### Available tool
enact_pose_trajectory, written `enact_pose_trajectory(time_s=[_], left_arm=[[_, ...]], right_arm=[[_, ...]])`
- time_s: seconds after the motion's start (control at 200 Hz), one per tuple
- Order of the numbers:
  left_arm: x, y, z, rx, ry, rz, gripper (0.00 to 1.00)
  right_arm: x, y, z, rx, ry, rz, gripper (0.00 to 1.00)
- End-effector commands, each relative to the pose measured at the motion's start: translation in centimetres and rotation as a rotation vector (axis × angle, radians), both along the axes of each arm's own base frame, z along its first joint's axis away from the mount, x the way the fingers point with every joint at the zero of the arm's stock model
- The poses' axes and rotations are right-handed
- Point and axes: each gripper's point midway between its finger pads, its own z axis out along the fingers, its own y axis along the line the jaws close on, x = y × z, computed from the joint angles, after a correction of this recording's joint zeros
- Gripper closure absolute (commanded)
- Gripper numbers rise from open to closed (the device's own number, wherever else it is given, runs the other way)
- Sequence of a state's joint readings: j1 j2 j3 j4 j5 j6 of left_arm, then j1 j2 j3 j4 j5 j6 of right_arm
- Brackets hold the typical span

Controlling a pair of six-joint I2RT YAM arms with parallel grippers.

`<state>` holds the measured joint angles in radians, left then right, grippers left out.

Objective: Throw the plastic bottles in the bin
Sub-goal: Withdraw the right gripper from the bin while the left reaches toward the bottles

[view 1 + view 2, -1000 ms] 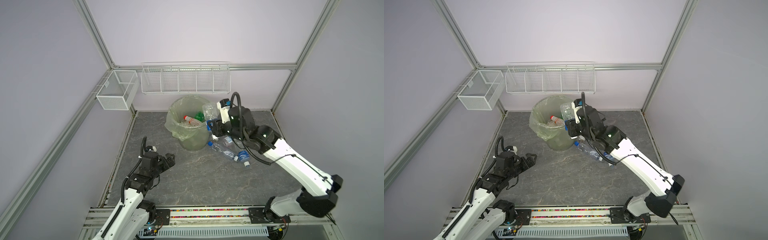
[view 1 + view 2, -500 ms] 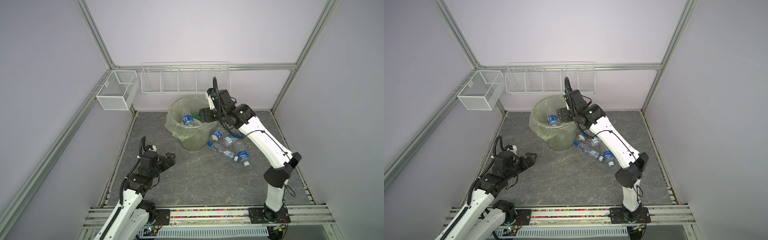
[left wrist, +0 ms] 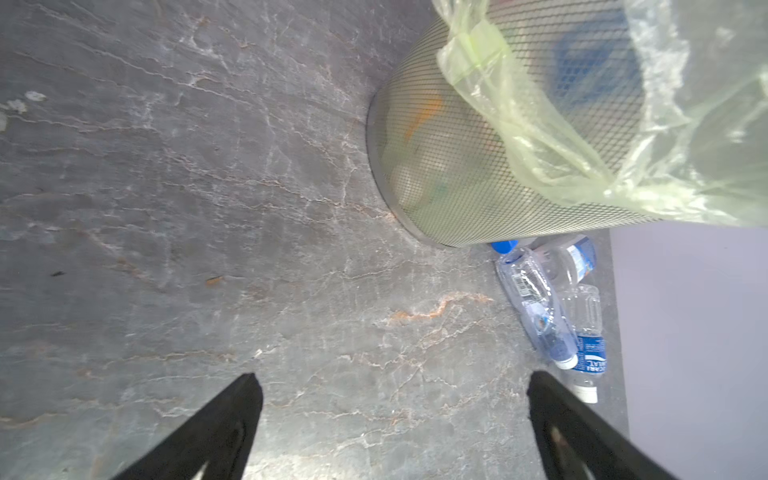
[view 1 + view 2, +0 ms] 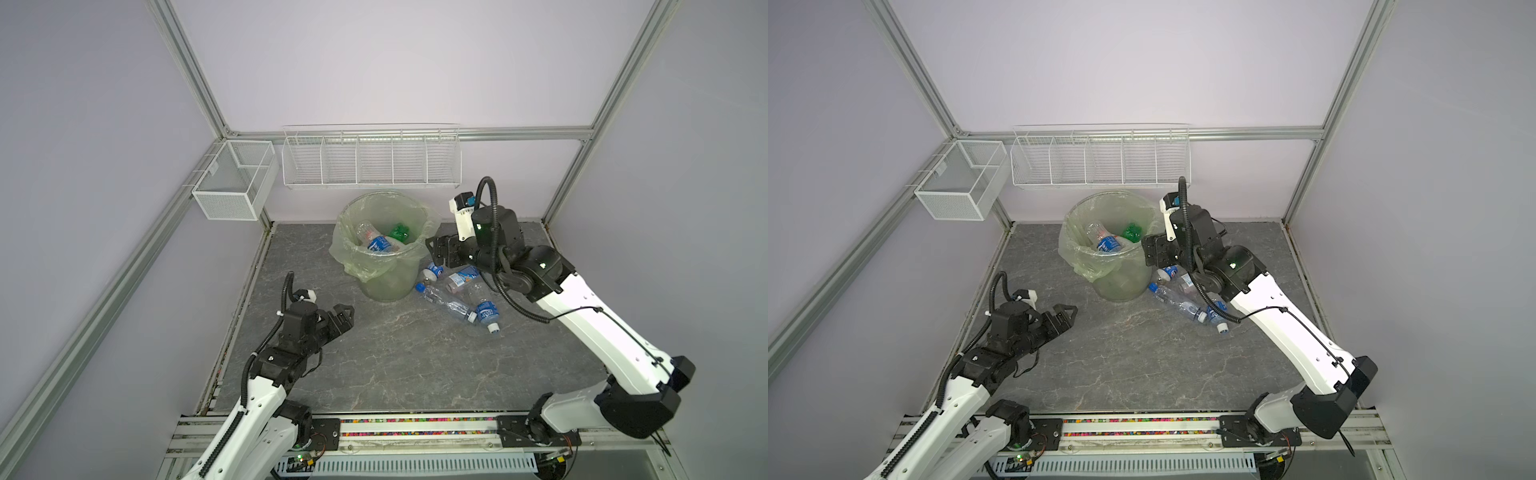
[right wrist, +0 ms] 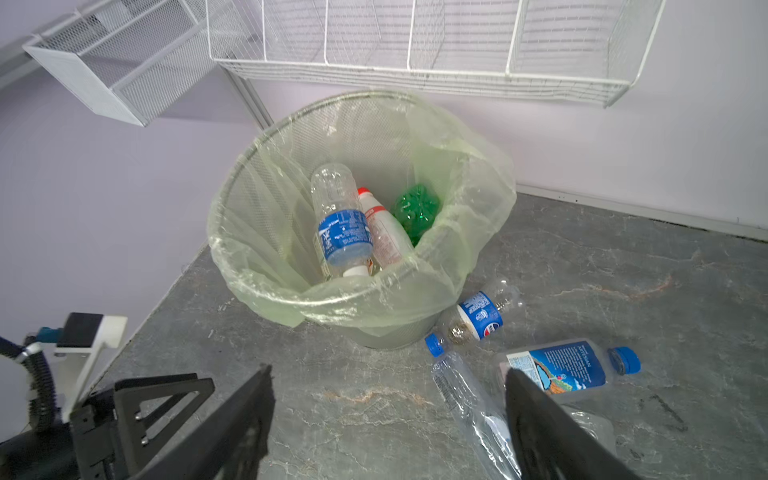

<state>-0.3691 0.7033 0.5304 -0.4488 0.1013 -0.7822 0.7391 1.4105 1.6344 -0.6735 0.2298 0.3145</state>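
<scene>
The bin (image 4: 386, 286) (image 4: 1121, 284) (image 5: 266, 232) (image 3: 498, 166), lined with a pale-green bag, stands at the back of the floor. Inside it lie a clear blue-labelled bottle (image 4: 376, 242) (image 5: 343, 232), a red-capped white one (image 5: 380, 232) and a green one (image 4: 400, 232) (image 5: 417, 208). Several clear plastic bottles (image 4: 446, 301) (image 4: 1177, 303) (image 5: 480, 316) (image 3: 536, 307) lie on the floor to the right of the bin. My right gripper (image 4: 438, 251) (image 4: 1152, 251) (image 5: 388, 376) hangs open and empty beside the bin's right rim, above those bottles. My left gripper (image 4: 349, 320) (image 4: 1069, 316) (image 3: 390, 382) is open and empty, low over the floor, front left of the bin.
Two white wire baskets hang on the walls: a long divided one (image 4: 370, 160) right above the bin and a small one (image 4: 232, 183) at the back left corner. Aluminium frame posts stand at the corners. The grey stone floor (image 4: 415, 365) stretches in front.
My right gripper held a bottle beside the bin, reached over the bin and opened; that blue-labelled bottle now lies inside. The gripper has drawn back to the bin's right. The left arm has not moved.
</scene>
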Motion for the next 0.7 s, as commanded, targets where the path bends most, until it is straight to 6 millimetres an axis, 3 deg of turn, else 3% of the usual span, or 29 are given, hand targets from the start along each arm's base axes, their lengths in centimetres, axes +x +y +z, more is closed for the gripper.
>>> enact_pose_trajectory(time_s=[0.0,0.425,0.695], left_arm=[[-0.5,-0.8,-0.3,-0.060,0.001,0.020,0.00],[-2.2,-1.6,-1.7,-0.092,0.078,0.044,0.00],[-2.5,-5.5,-1.9,-0.081,0.104,-0.002,0.00]], right_arm=[[-0.9,-1.1,-0.1,0.043,-0.002,-0.014,0.12],[-4.7,-5.9,-5.1,0.027,0.058,-0.089,0.12],[-8.3,-10.3,-8.6,0.023,0.085,-0.163,0.12]])
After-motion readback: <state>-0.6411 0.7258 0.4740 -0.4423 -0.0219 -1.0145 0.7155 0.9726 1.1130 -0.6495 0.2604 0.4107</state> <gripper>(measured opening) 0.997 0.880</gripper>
